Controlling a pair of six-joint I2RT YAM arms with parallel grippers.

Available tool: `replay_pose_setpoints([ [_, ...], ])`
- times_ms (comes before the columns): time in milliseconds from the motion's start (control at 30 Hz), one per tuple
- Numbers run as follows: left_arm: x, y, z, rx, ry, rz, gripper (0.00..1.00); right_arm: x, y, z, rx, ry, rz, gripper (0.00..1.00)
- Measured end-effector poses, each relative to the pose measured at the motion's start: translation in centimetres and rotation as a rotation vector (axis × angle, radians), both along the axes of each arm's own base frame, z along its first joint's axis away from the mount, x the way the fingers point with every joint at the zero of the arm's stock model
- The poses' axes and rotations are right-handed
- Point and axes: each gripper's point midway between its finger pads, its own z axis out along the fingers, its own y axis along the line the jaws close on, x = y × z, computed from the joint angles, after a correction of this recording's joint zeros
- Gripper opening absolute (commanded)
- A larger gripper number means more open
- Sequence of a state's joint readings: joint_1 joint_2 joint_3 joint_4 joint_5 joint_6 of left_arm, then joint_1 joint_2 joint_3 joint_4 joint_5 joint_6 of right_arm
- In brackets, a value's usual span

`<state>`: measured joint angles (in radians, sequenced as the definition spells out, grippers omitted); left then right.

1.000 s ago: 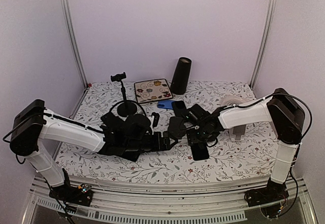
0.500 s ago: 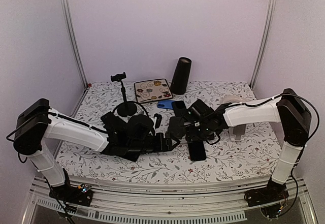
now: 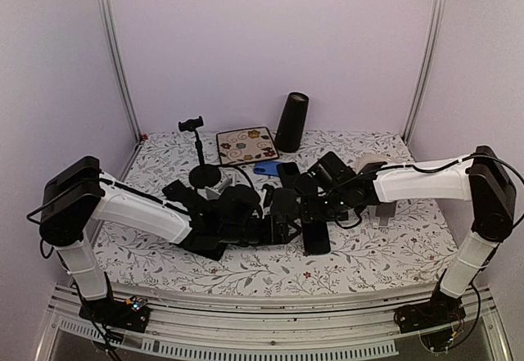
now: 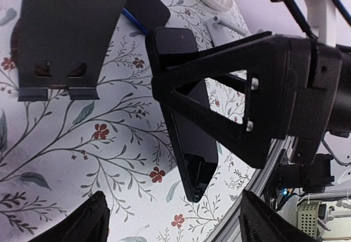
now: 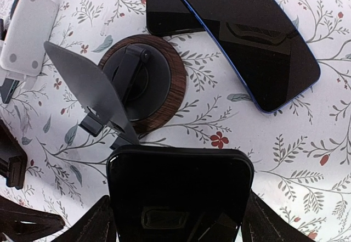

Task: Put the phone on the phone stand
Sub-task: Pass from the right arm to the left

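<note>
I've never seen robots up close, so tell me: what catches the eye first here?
The white left arm and right arm meet mid-table, where the right gripper grips a black phone close to a phone stand with a round wooden base. A blue-edged phone lies flat nearby, and a tall black cylinder stands at the back.

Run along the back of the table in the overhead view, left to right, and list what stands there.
Black pole mount with a clamp on top → floral square tile → tall black cylinder → white round roll, partly behind the right arm.
</note>
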<state>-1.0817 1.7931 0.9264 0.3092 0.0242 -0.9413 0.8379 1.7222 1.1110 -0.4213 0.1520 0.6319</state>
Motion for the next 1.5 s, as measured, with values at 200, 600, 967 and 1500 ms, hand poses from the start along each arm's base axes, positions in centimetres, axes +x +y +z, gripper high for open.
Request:
replay_pose_setpoints([
  [200,0.0,-2.2,0.0,-0.023,-0.006,-0.051,0.73,-0.2,0.4,1.2,0.051,-0.005,-0.001,0.65],
  [600,-1.0,-4.2,-0.7,-0.044,0.014,-0.119,0.46,-0.3,1.8,3.0,0.152,-0.007,0.006,0.65],
  [967,-1.1,-4.6,-0.3,-0.070,0.027,-0.123,0.00,-0.5,2.2,5.1,0.222,-0.028,0.017,0.65],
  [1500,-1.4,-4.7,-0.2,-0.052,-0.028,-0.148,0.00,-1.0,1.8,6.4,0.256,-0.056,0.023,0.99],
])
